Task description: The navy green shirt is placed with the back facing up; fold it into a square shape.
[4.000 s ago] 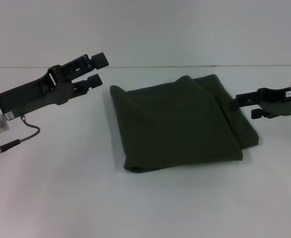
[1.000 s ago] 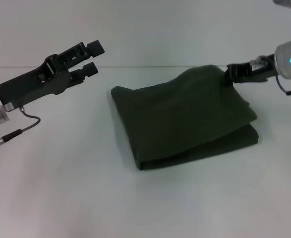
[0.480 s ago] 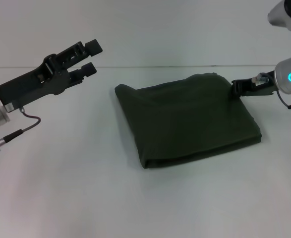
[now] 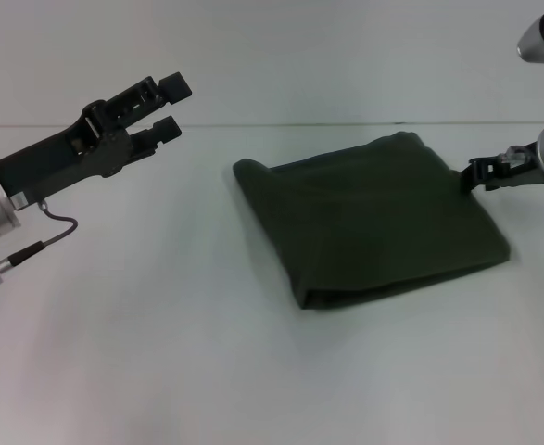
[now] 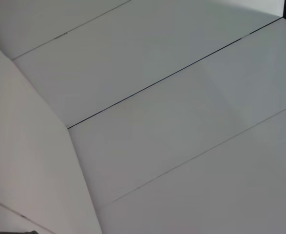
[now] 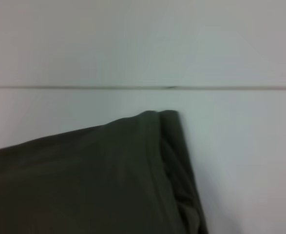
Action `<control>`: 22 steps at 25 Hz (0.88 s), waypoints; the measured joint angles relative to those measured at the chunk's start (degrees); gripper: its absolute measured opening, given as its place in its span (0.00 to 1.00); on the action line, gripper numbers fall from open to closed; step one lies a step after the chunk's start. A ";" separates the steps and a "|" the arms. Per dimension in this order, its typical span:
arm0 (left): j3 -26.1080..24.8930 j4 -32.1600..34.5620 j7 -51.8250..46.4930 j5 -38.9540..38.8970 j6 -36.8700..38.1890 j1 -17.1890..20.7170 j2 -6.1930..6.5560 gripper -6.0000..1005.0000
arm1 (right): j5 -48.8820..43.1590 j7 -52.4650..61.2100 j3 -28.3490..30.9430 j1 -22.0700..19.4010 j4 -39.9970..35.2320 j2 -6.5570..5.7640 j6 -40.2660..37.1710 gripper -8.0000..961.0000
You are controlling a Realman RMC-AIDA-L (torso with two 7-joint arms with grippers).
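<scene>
The navy green shirt (image 4: 373, 218) lies on the white table as a flat, folded, roughly square bundle, right of centre in the head view. Its plain olive fabric and one folded corner fill the lower left of the right wrist view (image 6: 99, 175). My right gripper (image 4: 473, 175) is at the bundle's right edge, low over the table, shut on the fabric there. Well to the left of the shirt and apart from it, my left gripper (image 4: 171, 108) is held in the air, open and holding nothing. The left wrist view shows only pale surfaces.
The white table (image 4: 160, 352) stretches around the shirt, with bare surface in front and to the left. A pale wall meets the table's far edge (image 4: 272, 124) behind the shirt.
The right gripper brought the raised far-right corner down, and the bundle now lies flat. It then moved right, dragging the whole folded shirt with it. The left arm stayed put.
</scene>
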 joint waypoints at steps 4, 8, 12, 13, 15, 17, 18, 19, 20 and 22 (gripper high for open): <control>-0.08 0.00 0.03 -0.61 0.36 0.08 0.00 0.93 | 0.58 1.23 1.21 -1.13 -3.25 -0.53 -1.42 0.34; -0.08 0.01 0.05 -0.73 0.37 0.29 0.03 0.93 | 7.07 -1.27 1.65 -4.69 -11.68 -0.32 -6.71 0.50; 0.28 -0.02 -0.43 -0.35 0.97 0.46 0.36 0.93 | 16.30 -4.83 4.10 -7.61 -15.73 -1.61 -12.91 0.61; 0.39 -0.02 -0.85 -0.02 1.73 0.57 0.60 0.93 | 19.68 -6.52 5.64 -8.42 -16.09 -2.34 -15.26 0.61; 0.61 -0.04 -1.85 0.95 4.28 0.82 1.19 0.93 | 28.63 -11.48 9.97 -10.57 -15.85 -4.12 -21.25 0.61; 0.77 -0.11 -3.06 2.68 7.19 1.22 1.70 0.93 | 37.23 -16.19 13.65 -13.29 -15.01 -5.25 -26.24 0.62; 0.78 -0.14 -3.97 4.12 8.90 1.74 1.84 0.93 | 41.36 -18.42 15.07 -15.10 -14.61 -5.50 -28.58 0.62; 0.81 -0.15 -4.55 5.00 9.78 2.11 1.81 0.93 | 44.97 -20.34 16.22 -17.11 -14.26 -5.61 -30.46 0.62; 0.94 -0.19 -5.28 5.83 10.28 2.56 1.59 0.93 | 48.26 -22.72 17.10 -19.09 -13.74 -5.65 -31.95 0.62; 1.32 -0.60 -6.95 8.13 10.44 3.56 0.52 0.93 | 53.76 -26.48 18.74 -22.54 -12.27 -5.67 -34.01 0.62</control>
